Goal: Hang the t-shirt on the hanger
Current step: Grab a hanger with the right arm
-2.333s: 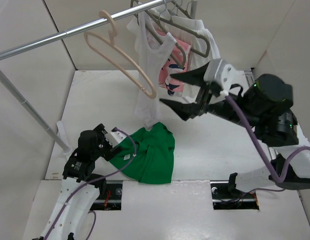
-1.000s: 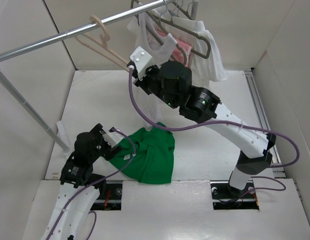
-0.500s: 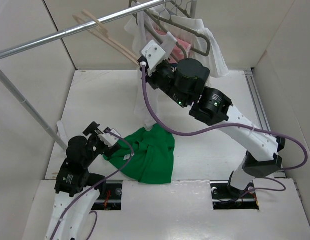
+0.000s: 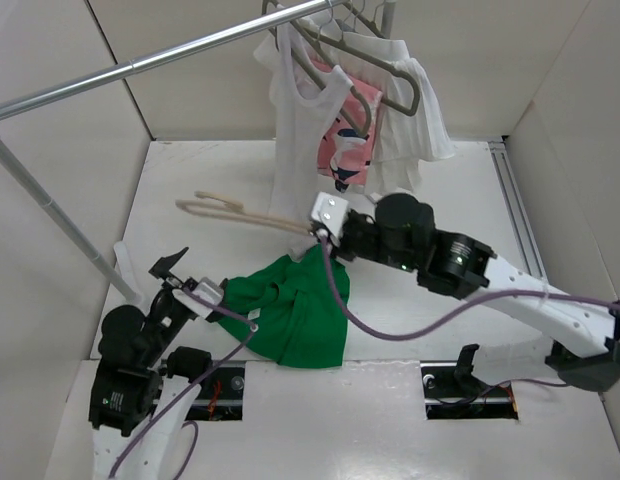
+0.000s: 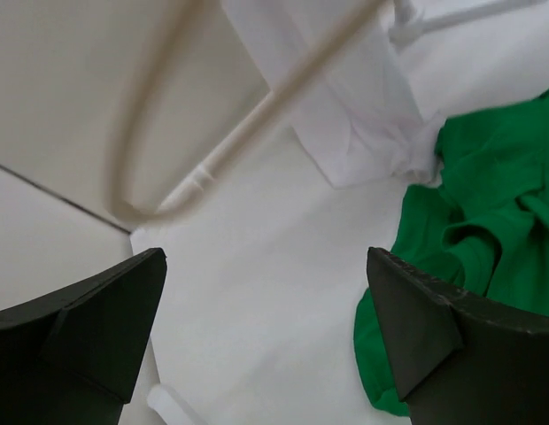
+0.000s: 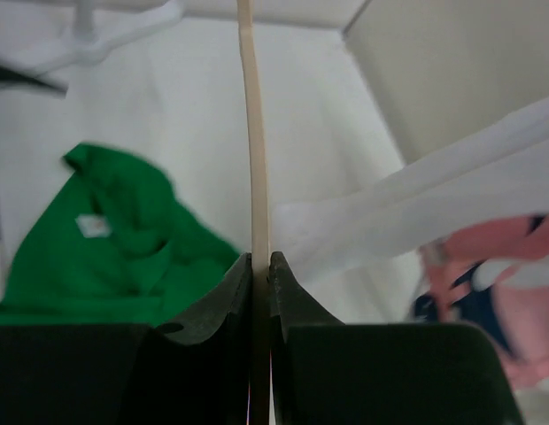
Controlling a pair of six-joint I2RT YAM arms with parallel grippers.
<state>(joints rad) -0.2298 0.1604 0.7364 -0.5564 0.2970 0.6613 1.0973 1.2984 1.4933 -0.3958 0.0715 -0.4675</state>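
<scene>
The bright green t-shirt [image 4: 295, 312] lies crumpled on the table near the front; it also shows as t-shirt [image 5: 487, 230] and t-shirt [image 6: 106, 257]. The cream hanger [image 4: 230, 212] lies nearly level well above the table, stretching left from my right gripper [image 4: 316, 230]. In the right wrist view the right gripper [image 6: 260, 266] is shut on the hanger's thin bar [image 6: 252, 133]. My left gripper [image 4: 185, 280] stands open and empty, left of the t-shirt and apart from it. In the left wrist view the left gripper [image 5: 261, 301] has bare table between its fingers, with the hanger [image 5: 283, 88] blurred above.
A metal rail [image 4: 140, 65] crosses the back, carrying grey hangers [image 4: 390, 75], a white tank top [image 4: 295, 130] and a pink patterned garment [image 4: 340, 150]. The rack's slanted pole [image 4: 50, 210] and its foot [image 4: 125, 265] stand at the left.
My right arm has swung the hanger off the rail and down to well above the table by the t-shirt. My left arm has risen, jaws wider.
</scene>
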